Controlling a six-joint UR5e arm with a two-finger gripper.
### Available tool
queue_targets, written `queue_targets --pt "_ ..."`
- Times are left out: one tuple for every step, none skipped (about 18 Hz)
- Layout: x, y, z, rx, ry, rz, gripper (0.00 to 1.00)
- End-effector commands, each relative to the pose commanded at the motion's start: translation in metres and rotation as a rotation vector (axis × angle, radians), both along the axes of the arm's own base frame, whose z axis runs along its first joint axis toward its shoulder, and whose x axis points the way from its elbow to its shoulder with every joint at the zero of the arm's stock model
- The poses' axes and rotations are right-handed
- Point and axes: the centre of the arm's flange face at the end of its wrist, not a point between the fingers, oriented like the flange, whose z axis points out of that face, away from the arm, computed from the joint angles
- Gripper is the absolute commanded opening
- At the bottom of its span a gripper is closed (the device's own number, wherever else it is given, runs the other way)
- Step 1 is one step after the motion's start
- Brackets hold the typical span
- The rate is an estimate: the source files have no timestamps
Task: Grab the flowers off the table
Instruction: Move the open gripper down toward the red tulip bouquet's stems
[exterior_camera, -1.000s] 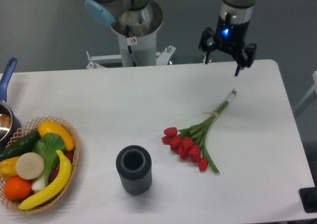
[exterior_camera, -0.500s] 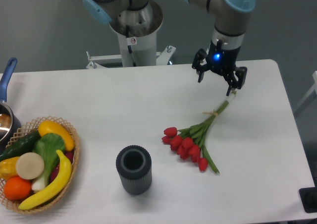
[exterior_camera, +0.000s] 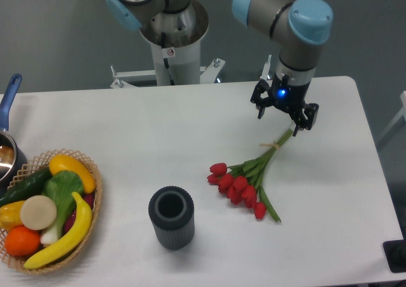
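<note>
The flowers (exterior_camera: 248, 179) lie flat on the white table (exterior_camera: 158, 128), right of centre: red tulip heads toward the front, green stems running up and right to a pale band. My gripper (exterior_camera: 285, 118) hangs open well above the upper end of the stems. A blue light glows on its body. Nothing is held between the fingers.
A dark ribbed cylinder vase (exterior_camera: 171, 216) stands upright at the front centre. A woven basket (exterior_camera: 45, 211) of fruit and vegetables sits at the front left. A pot with a blue handle (exterior_camera: 7, 119) pokes in at the left edge.
The arm has come down and slightly forward over the last second, bringing the open gripper from above the table's back edge down toward the stem ends. The flowers have not moved.
</note>
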Motion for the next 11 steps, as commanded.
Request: queue_targets --pt "0.002 0.006 -0.007 -0.003 -0.009 -0.011 1.0" --pt "0.001 0.007 -0.011 -0.006 -0.015 -0.017 1.0" --pt "0.001 0.008 -0.015 -0.008 -0.019 -0.024 1.0" --pt "-0.001 0.009 -0.018 -0.007 -0.022 -0.026 1.0" --pt "-0.001 0.01 -0.023 -0.01 -0.03 -0.028 1.0" --pt "-0.001 0.013 -0.027 -0.012 -0.033 -0.032 1.0" --pt "0.0 0.019 -0.034 -0.014 -0.036 -0.04 1.0" --pt "-0.001 0.023 -0.042 -0.014 -0.034 -0.041 1.0" --pt "-0.001 0.024 -0.047 -0.01 -0.028 -0.04 1.0" --pt "0.0 0.029 -0.05 -0.003 -0.011 -0.049 1.0" --pt "-0.001 0.033 -0.055 0.002 -0.003 -0.054 1.0"
